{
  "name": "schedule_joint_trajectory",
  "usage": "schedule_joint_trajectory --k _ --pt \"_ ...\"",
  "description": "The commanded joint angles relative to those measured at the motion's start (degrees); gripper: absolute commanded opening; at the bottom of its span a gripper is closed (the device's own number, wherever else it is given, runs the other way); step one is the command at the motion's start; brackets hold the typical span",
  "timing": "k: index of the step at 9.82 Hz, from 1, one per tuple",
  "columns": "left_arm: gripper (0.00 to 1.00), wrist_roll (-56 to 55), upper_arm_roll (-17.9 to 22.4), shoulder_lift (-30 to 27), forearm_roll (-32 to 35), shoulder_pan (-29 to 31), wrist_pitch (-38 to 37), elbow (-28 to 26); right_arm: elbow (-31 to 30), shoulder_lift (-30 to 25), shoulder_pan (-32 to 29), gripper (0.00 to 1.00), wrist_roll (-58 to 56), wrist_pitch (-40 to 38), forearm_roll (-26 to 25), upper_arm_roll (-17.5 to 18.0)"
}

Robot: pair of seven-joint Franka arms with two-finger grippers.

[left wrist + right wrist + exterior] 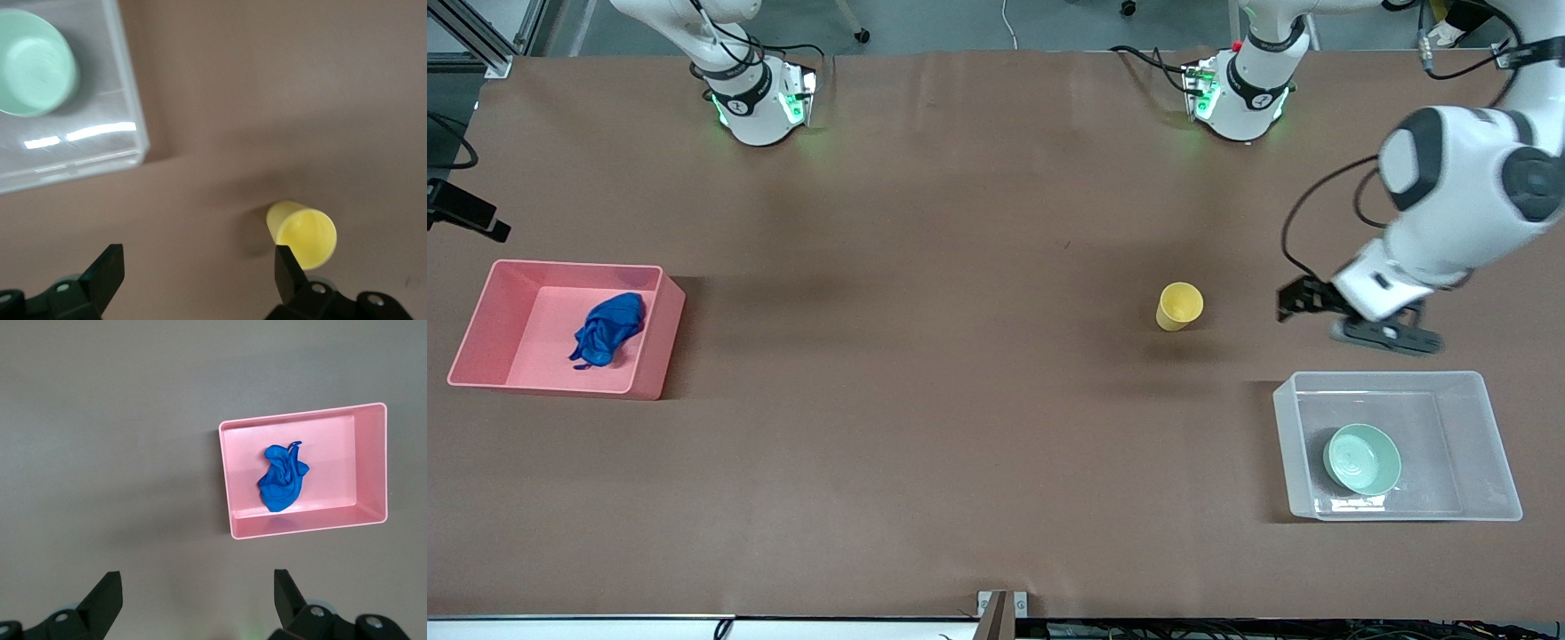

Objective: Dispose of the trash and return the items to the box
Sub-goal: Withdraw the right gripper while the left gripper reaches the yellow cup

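Front view showed a long brown table (960, 444) with two white robot arms based along its top edge. The left gripper (1352, 316) hung with its fingers spread wide and holding nothing, over bare table between the yellow cup (1179, 306) and the clear box (1489, 444). From that gripper the cup lay at about nine o'clock in this view, near but apart, standing upright on the table with its open mouth up. I judged the left arm far nearer to it. The mint bowl (1362, 459) already sat in the clear box, near the table's edge closest to the front camera. At the right arm's end the blue cloth (607, 329) lay inside the pink bin (480, 329). The right gripper (193, 603), partly seen at the left edge of the front view, waited high above the table with fingers apart, empty. Grey floor and cables edged the room.
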Motion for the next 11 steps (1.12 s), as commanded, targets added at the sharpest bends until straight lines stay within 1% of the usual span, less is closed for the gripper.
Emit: schedule_joint_trajectory --k 1,3,5,6,7,8,10,11 --pt "0.99 -3.55 -4.54 1.72 1.24 0.19 4.89 -6.03 -0.05 -0.73 0.84 1.0 -0.52 0.25 -0.69 -0.11" --pt "0.99 -4.98 -8.23 7.06 1.33 0.1 10.69 -7.19 0.91 -1.17 0.67 1.0 -0.52 0.95 -0.87 -0.2" --pt "0.96 -4.98 -8.69 9.28 2.46 0.1 11.15 -9.03 1.27 -1.17 0.93 1.0 -0.52 1.04 -1.83 -0.11" --pt "0.96 -4.98 -8.69 10.68 5.86 0.1 11.41 -9.21 1.18 -1.17 0.75 1.0 -0.52 0.69 -2.01 -0.11" --pt "0.93 -5.15 -8.69 12.44 6.77 0.1 13.24 -9.21 1.18 -1.17 0.84 1.0 -0.61 0.34 -2.1 -0.11" --pt "0.78 -5.42 -8.78 14.02 6.77 0.1 14.83 -9.3 1.1 -1.17 0.84 1.0 -0.61 -0.27 -2.1 -0.11" --pt "0.21 -9.09 -8.95 15.96 6.86 -0.07 14.93 -9.21 0.83 -1.17 0.84 1.0 -0.96 -0.63 -1.66 -0.11" --pt "0.08 -10.33 -9.82 16.4 6.78 -0.08 15.11 -9.21 0.83 -1.17 0.84 1.0 -1.31 -1.24 -1.4 -0.11"
